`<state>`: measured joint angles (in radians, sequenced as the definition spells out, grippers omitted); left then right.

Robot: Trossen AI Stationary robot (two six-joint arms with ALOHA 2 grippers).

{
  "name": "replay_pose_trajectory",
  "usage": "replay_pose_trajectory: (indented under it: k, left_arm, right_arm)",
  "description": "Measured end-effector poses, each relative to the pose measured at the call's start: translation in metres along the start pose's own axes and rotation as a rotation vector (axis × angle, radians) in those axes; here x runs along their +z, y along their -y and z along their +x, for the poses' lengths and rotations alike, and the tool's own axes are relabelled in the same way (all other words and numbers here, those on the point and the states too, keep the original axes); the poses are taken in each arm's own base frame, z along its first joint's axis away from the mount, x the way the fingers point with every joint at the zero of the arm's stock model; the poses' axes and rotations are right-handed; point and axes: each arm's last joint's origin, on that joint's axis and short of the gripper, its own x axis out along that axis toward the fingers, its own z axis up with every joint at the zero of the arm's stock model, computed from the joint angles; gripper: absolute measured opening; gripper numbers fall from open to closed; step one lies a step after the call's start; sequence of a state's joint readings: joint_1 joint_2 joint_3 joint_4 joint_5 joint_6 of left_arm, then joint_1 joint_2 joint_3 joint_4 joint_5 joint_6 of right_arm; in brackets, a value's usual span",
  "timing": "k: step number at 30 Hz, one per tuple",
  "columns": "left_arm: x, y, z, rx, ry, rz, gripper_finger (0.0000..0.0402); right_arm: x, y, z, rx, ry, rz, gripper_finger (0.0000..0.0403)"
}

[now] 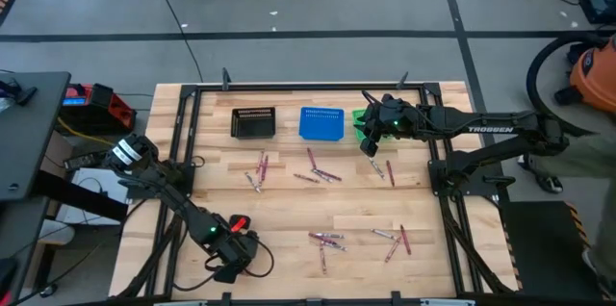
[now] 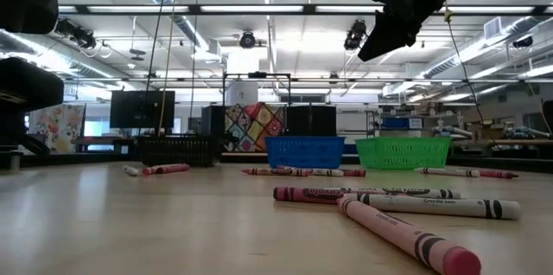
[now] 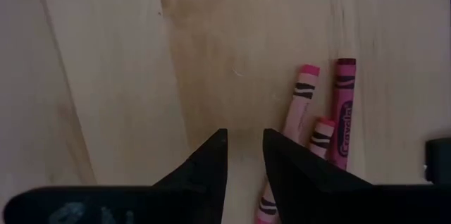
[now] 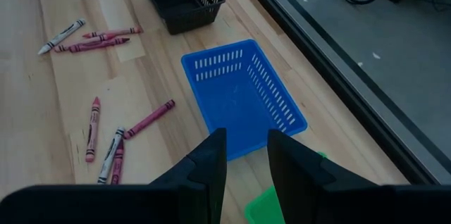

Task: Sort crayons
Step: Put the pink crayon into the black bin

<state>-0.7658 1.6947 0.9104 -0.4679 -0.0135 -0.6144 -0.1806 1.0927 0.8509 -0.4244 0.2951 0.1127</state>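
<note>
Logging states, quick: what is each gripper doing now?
Left gripper: open, empty, low near the table's front edge.
Right gripper: open, empty, above the green basket.

Three little mesh baskets sit in a row near the far edge of the wooden table (image 1: 289, 212). The black basket (image 1: 254, 122) is first, the blue basket (image 1: 321, 123) is next to it, and the green basket (image 2: 403, 151) comes last. A black metal frame (image 1: 289, 86) runs around the table. The floor is grey.
</note>
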Motion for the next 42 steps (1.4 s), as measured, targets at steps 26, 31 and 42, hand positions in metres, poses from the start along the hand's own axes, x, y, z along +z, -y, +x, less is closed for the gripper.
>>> replay_pose_trajectory:
  k: [26, 31, 42]
  left_arm:
    - [0.003, 0.011, -0.016, -0.104, 0.074, 0.006, 0.0103]
    - [0.001, 0.013, -0.009, -0.095, 0.056, 0.008, 0.0103]
    - [0.000, 0.016, -0.010, -0.101, 0.059, 0.008, 0.0103]
  right_arm:
    - [0.000, 0.000, 0.000, 0.000, -0.001, 0.018, 0.0113]
    - [-0.001, 0.000, 0.000, 0.000, -0.008, 0.016, 0.0113]
    - [-0.002, 0.000, 0.000, -0.002, -0.020, 0.010, 0.0113]
